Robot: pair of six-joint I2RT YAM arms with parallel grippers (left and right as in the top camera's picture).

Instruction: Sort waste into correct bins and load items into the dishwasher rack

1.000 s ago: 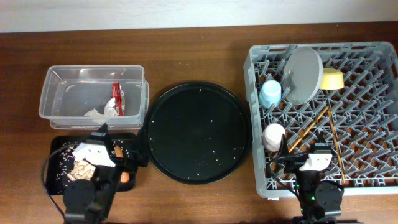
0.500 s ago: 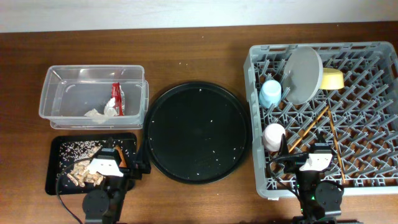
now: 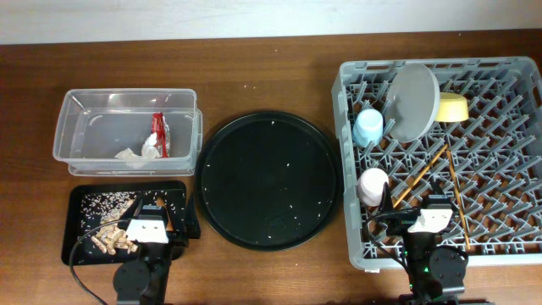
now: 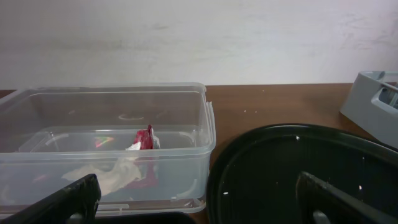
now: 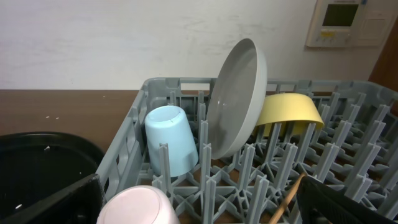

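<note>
Brown wooden table [image 3: 271,59] under a plain white wall [image 4: 199,37]. On the right of the overhead view, big grey rack [image 3: 349,229] with blue cup [image 3: 368,127], pink cup [image 3: 373,184], plate [image 3: 413,102] up on its edge, yellow bowl [image 3: 453,107] and two chopsticks [image 3: 423,174] inside. Upper left, clear tub [image 3: 127,93] holding red wrapper [image 3: 158,134] and tissue [image 3: 134,153]. Just below, small black tray [image 3: 80,250] with food scraps [image 3: 108,240] and rice [image 3: 100,201]. Left gripper [image 4: 196,186] and right gripper [image 5: 199,202] both wide apart, gripping nothing. Maybe left to clear: white rice grains [image 3: 275,217] dotted on the round black tray [image 3: 254,161] in the middle. Probably tiny, light and hard; too small to pinch one by one, so better tipped out by lifting that tray at its rim.
</note>
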